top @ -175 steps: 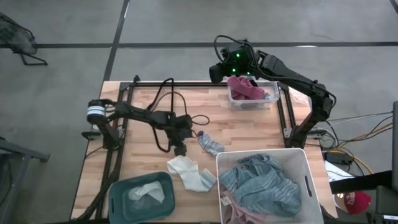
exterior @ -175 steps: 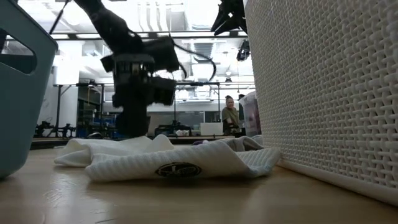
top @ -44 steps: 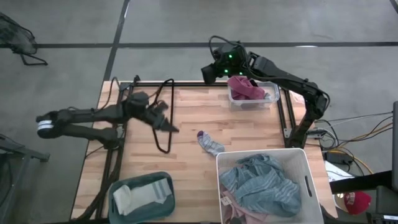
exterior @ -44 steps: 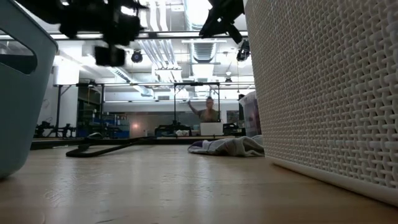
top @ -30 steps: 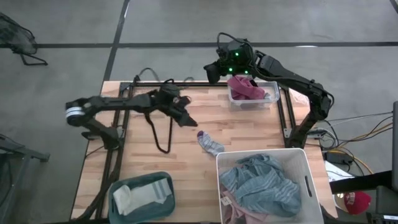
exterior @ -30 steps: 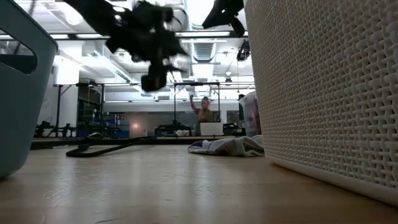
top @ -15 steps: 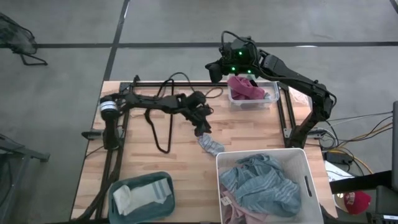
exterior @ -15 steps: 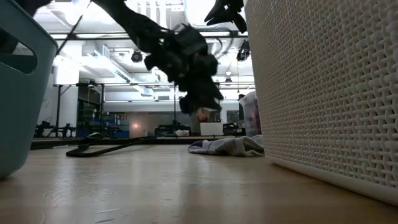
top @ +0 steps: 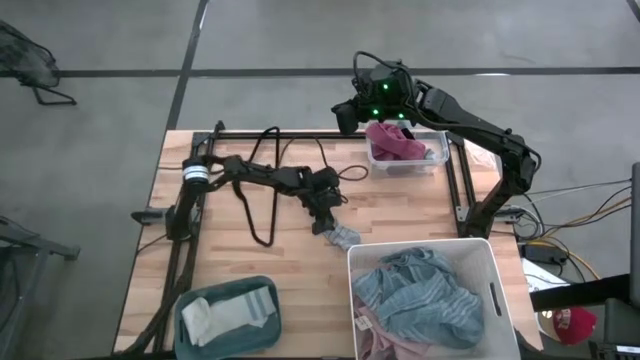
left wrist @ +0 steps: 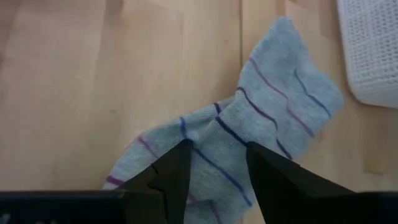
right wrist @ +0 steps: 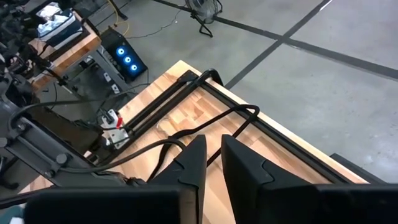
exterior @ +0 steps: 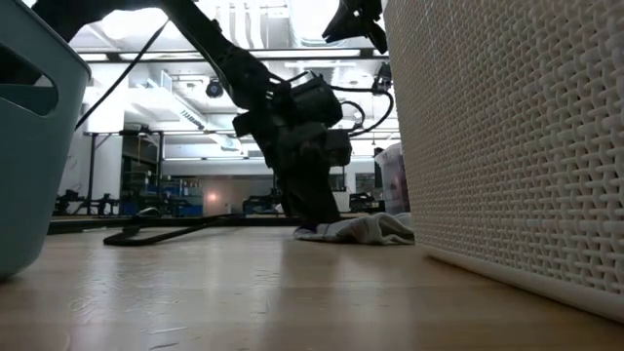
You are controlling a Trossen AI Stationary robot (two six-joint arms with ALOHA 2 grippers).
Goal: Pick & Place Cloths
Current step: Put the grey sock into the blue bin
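A small grey sock with purple and blue stripes point(top: 342, 237) point(exterior: 366, 229) point(left wrist: 249, 124) lies flat on the wooden table, just off the white basket's far left corner. My left gripper point(top: 322, 218) point(exterior: 317, 219) point(left wrist: 217, 165) points down at it, open, with one finger on each side of the sock's middle. My right gripper point(top: 348, 115) point(right wrist: 212, 158) hovers shut and holding nothing beyond the table's far edge, beside the clear bin. A pink and maroon cloth point(top: 395, 140) fills that bin. White socks point(top: 230, 312) lie in the teal bin. My left gripper comes at the sock's middle point(left wrist: 214, 127) from above, pointing down, with its open fingers point(left wrist: 177, 165) across the sock. The sock lies flat on the table. Whether the fingertips touch it I cannot tell.
The white woven basket point(top: 495, 290) point(exterior: 507, 146) with blue-striped and pink cloths stands at the near right. The teal bin point(top: 190, 300) point(exterior: 24, 146) stands at the near left, the clear bin point(top: 440, 150) at the far right. A black cable point(top: 262, 200) loops over the table's middle left.
My left arm has swung from the table's middle toward the right and come down over the striped sock, tipping its gripper to point down. The sock has not moved. My right arm has kept still.
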